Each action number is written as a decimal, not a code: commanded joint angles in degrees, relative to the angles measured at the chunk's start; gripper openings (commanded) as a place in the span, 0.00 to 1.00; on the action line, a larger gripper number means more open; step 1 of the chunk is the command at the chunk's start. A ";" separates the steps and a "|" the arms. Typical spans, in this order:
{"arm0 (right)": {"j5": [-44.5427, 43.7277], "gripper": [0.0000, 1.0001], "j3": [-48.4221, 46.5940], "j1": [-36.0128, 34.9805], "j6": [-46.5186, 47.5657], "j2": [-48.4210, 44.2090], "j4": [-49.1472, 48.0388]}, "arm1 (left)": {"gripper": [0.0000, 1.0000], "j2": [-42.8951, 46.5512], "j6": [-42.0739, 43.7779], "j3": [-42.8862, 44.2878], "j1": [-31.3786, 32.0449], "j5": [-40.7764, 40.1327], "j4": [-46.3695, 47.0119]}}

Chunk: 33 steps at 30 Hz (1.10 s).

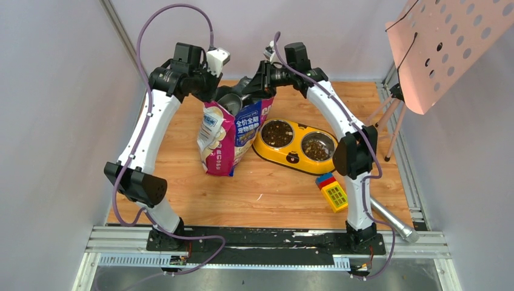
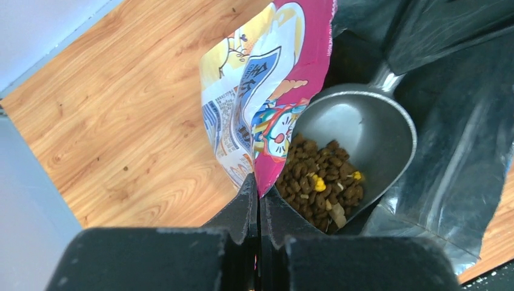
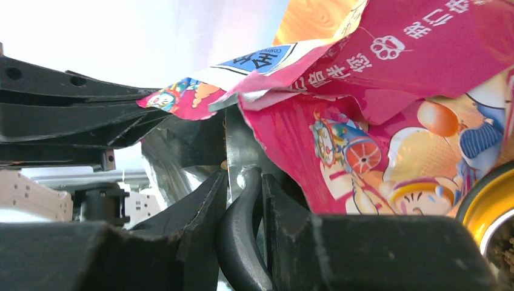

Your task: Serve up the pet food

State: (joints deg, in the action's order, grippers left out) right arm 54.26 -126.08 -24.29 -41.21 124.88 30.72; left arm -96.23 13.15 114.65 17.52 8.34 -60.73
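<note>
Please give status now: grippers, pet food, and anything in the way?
Left gripper shut on bag. Right gripper shut on scoop handle. Kibble in scoop, inside bag. Path to feeder looks free.

Top external camera is sitting high behind the arm bases, looking down and forward across the whole table (image 1: 182,182); bases are lying at 6 o'clock, back wall at 12. Left wrist camera is riding behind the left gripper (image 2: 257,194), peering along its fingers at very close range into the bag (image 2: 267,91) mouth, scoop (image 2: 363,127) showing toward 2 o'clock. Right wrist camera is looking along the right gripper (image 3: 243,179), pressed close against the bag's outside, feeder (image 3: 479,200) rim peeking in at 4 o'clock. All three views are sharing the bag's open top.
</note>
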 commanded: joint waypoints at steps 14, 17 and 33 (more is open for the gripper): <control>-8.25 0.00 -0.06 4.54 -9.45 -10.27 3.33 | 0.00 0.84 5.42 5.87 -0.91 -7.04 3.09; -0.55 0.00 4.56 7.01 -14.70 -11.13 -1.87 | 0.00 1.95 7.87 4.11 -0.92 -9.15 4.40; 22.27 0.00 11.76 13.04 -41.10 -5.91 -32.77 | 0.00 -0.88 14.97 8.86 -0.88 -17.91 0.23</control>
State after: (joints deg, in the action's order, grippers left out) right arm 69.97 -111.90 -12.86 -75.59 118.34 8.64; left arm -97.86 23.79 117.10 17.21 -5.15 -65.14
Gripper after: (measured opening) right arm 0.266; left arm 0.007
